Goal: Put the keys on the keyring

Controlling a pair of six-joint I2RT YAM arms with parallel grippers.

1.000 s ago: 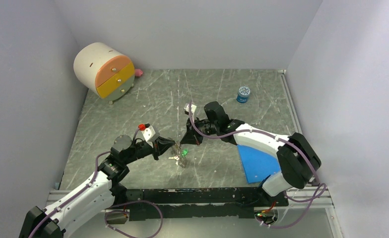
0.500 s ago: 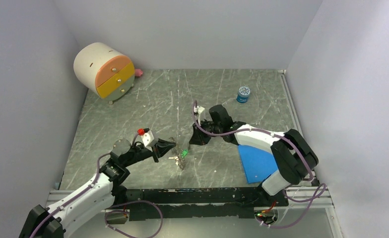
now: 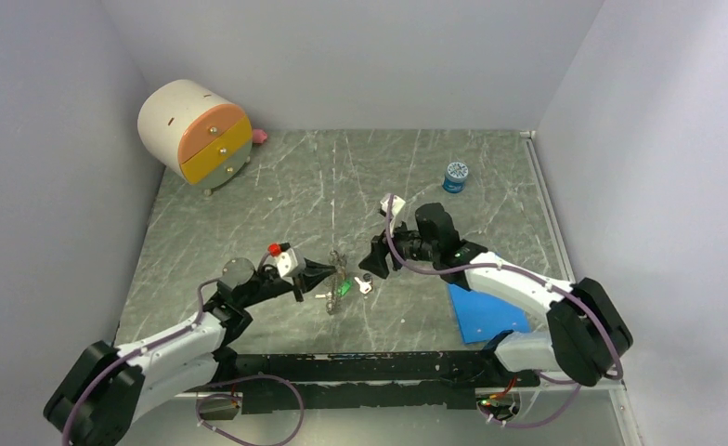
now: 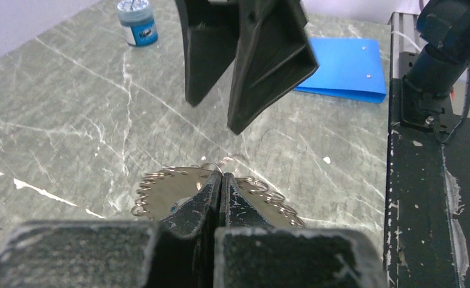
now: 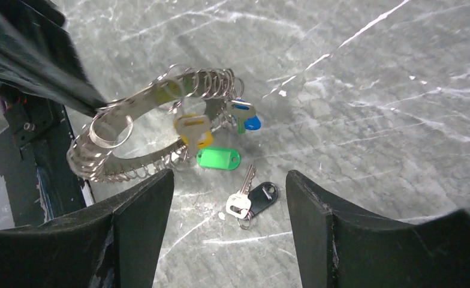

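Note:
The keyring (image 5: pixel 130 141) is a silvery hoop lined with small wire loops, tilted up off the table. My left gripper (image 4: pixel 219 179) is shut on its rim (image 4: pixel 160 186); both sit near the table's centre (image 3: pixel 335 275). Yellow (image 5: pixel 193 127) and blue (image 5: pixel 249 119) keys and a green tag (image 5: pixel 218 158) hang from the hoop. One silver key with a black tag (image 5: pixel 252 198) lies loose on the table (image 3: pixel 364 284). My right gripper (image 5: pixel 229 175) hovers open just above it, its fingers (image 5: pixel 144 207) wide apart and touching nothing.
A round white cabinet with orange and yellow drawers (image 3: pixel 193 130) stands at the back left, a small pink thing (image 3: pixel 260 137) beside it. A blue jar (image 3: pixel 455 177) sits back right. A blue folder (image 3: pixel 486 307) lies under my right arm. A black rail (image 3: pixel 370 367) runs along the front.
My right gripper opened and let the black-tagged key drop to the table, then drew back to the right. My left gripper, still gripping the keyring, shifted slightly right.

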